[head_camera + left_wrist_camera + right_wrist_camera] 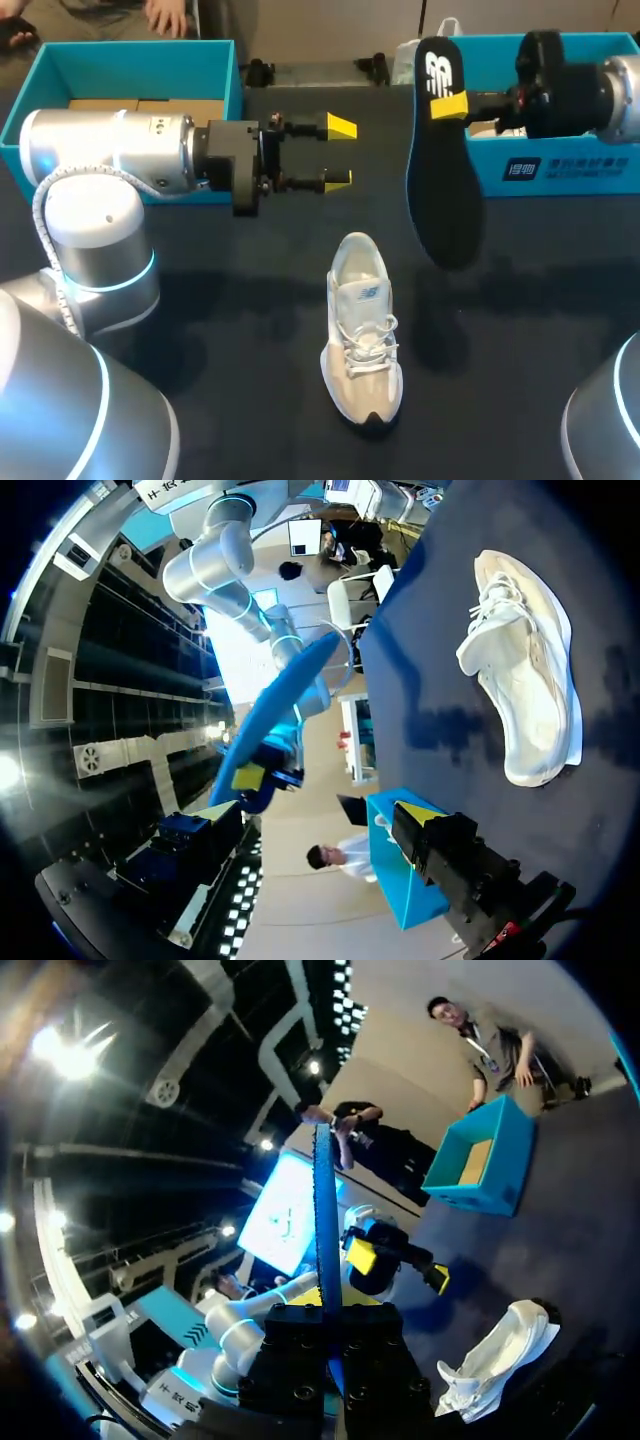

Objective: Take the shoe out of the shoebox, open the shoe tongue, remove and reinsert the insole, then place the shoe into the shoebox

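An open teal box (pixel 120 55) stands at the far left corner of the table (pixel 230 330). My left gripper (pixel 340 152) hovers just beside it, fingers apart, holding nothing. The pale beige-and-white sneaker (pixel 362 330) lies laced near the middle of the table, toe toward the near edge, with a small logo on its tongue. My right gripper (pixel 452 106) is clamped on the black insole (pixel 440 190), which hangs above the table with its white-logo end up, apart from the sneaker. The teal shoebox (pixel 560 170) sits at the far right edge and carries a white-printed label.
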`<state>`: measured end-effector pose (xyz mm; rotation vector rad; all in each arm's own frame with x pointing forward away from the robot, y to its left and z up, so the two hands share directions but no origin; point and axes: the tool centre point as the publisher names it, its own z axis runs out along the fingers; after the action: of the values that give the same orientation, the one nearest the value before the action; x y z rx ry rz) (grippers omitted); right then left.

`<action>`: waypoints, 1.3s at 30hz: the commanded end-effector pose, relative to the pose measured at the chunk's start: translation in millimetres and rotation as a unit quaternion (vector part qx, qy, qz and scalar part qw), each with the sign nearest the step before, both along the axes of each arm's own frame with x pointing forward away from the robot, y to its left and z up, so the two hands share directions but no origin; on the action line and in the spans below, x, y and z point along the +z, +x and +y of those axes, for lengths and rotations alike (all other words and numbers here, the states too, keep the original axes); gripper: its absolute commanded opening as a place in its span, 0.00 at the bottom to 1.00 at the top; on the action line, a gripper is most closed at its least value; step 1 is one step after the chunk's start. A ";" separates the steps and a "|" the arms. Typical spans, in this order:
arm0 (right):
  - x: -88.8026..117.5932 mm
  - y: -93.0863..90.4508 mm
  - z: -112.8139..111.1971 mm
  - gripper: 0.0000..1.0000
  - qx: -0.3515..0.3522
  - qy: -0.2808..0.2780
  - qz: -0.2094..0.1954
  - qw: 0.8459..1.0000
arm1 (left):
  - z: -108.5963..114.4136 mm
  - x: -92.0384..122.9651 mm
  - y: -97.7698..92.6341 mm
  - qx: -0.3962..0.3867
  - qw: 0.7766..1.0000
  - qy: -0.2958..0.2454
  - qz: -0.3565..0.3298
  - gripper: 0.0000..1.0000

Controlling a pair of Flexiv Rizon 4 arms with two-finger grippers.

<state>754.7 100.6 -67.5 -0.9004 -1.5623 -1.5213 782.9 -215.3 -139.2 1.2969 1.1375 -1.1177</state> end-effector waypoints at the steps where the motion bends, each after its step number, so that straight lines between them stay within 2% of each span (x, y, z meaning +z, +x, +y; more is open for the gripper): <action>1: -9.9 14.9 6.4 0.00 0.015 0.004 0.002 1.000 | -1.2 -1.0 -0.3 0.001 1.000 -0.001 -0.001 1.00; 9: -9.9 14.9 6.4 0.00 0.015 0.004 0.002 1.000 | -1.2 -1.0 -0.3 0.001 1.000 -0.001 -0.001 1.00; 12: -17.5 36.6 15.8 0.00 0.020 -0.008 0.067 0.998 | -1.2 -1.0 -0.3 0.001 1.000 -0.001 -0.001 1.00; 14: -19.9 46.0 17.3 0.00 0.014 -0.020 0.089 0.996 | -1.2 -1.0 -0.3 0.001 1.000 -0.001 -0.001 1.00; 15: -24.5 52.3 16.8 0.00 0.011 -0.016 0.114 0.993 | -1.2 -1.0 -0.3 0.001 1.000 -0.001 -0.001 1.00; 18: -34.5 60.8 18.2 0.00 0.000 -0.013 0.164 0.986 | -1.2 -1.0 -0.3 0.001 1.000 -0.001 -0.001 1.00; 19: -37.2 62.9 18.8 0.00 -0.019 -0.020 0.162 0.986 | -1.2 -1.0 -0.3 0.001 1.000 -0.001 -0.001 1.00; 31: -37.2 62.9 18.8 0.00 -0.019 -0.020 0.162 0.986 | -1.2 -1.0 -0.3 0.001 1.000 -0.001 -0.001 1.00; 34: -41.8 70.9 29.6 0.00 -0.018 -0.019 0.205 0.978 | -3.5 -1.4 1.2 0.001 1.000 -0.006 0.002 1.00; 39: -58.4 75.9 36.8 0.00 -0.024 0.008 0.239 0.971 | -14.0 -5.8 10.0 0.022 1.000 -0.007 0.013 1.00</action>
<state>826.5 127.2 -113.5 -1.2106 -1.1960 -1.2154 791.2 -215.2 -141.4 1.2556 1.1663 -1.1228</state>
